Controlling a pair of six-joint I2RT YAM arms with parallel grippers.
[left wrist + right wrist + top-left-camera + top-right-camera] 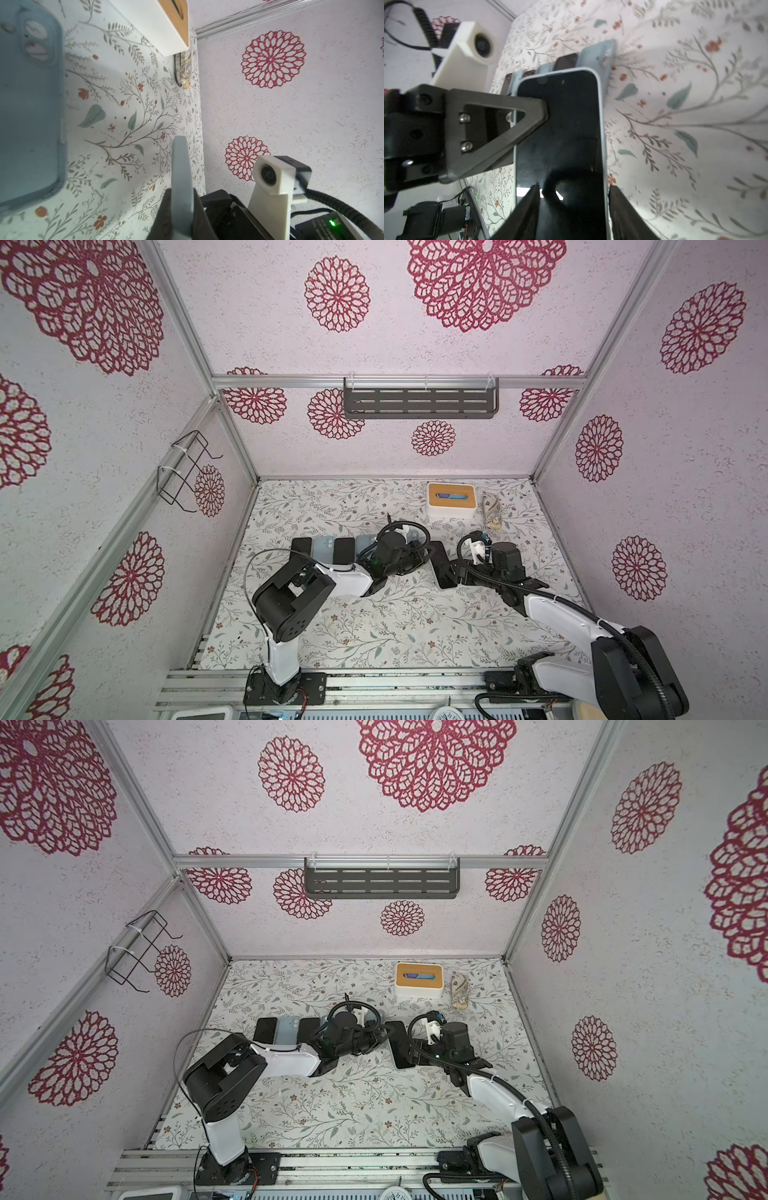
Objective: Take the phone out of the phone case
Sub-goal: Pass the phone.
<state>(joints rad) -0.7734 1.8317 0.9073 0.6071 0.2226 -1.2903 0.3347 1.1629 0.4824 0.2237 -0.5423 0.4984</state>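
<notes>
The phone, dark screen up, sits inside a pale blue phone case and is held off the floral table. My right gripper is part open across the phone's width at its near end, one finger on each long side. My left gripper is shut on the case's thin blue-grey side edge, and its finger reaches over the screen's rim. In both top views the two grippers meet at the phone, the left gripper on its left side and the right gripper at its near end.
A row of dark phones and empty blue cases lies left of the held phone; one such case is close by my left wrist. A white box with a wooden top and a small cord bundle sit at the back right.
</notes>
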